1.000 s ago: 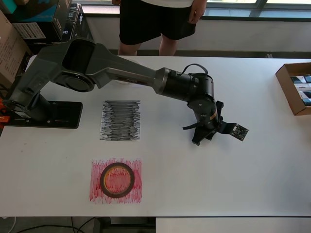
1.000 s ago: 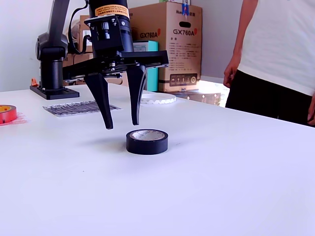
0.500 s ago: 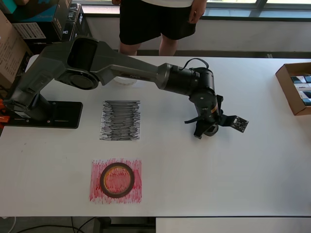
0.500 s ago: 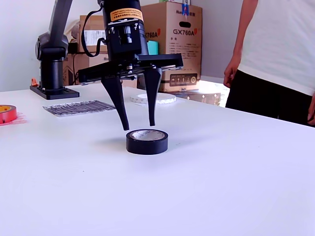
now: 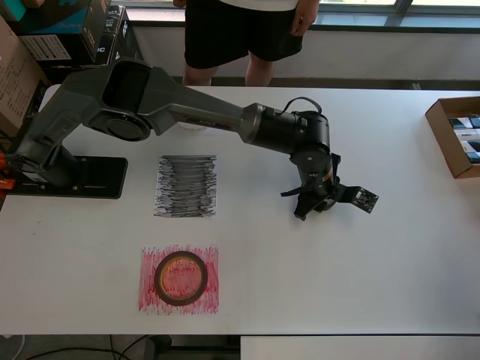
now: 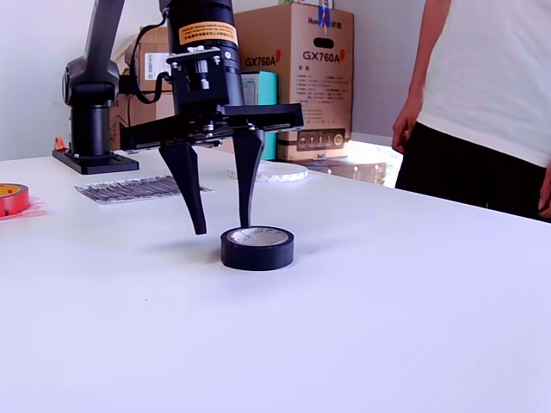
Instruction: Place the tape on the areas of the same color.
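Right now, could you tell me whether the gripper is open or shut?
Open. In the exterior view the gripper shows a clear gap between its two fingers, poised at the black tape roll, not clamped on it.

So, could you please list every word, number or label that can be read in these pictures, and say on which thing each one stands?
"GX760A": printed twice on the brown cardboard box behind the arm, in the exterior view.
Orange label on the arm's wrist: print too small to read.
White sticker on the carton behind the arm: too blurred to read.
Inner core of the black tape roll: faint print, unreadable.
Boxes at the overhead view's top left: print unreadable.
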You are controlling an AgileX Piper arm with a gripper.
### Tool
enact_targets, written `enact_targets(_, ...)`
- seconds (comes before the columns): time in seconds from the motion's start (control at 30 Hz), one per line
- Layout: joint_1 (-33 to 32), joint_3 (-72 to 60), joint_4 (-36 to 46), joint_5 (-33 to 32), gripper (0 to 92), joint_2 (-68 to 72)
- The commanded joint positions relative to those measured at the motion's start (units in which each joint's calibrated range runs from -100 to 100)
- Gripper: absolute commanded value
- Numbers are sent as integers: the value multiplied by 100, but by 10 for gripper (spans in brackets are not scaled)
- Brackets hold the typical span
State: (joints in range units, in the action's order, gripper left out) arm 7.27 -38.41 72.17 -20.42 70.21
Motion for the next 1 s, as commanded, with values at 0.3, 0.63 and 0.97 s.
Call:
enact_targets(0.3, 29, -62, 25, 43, 428, 163)
enact_targets(0.63, 92, -71, 25, 52, 398, 191)
enact_targets(0.97, 92, -98, 25, 232, 0, 191)
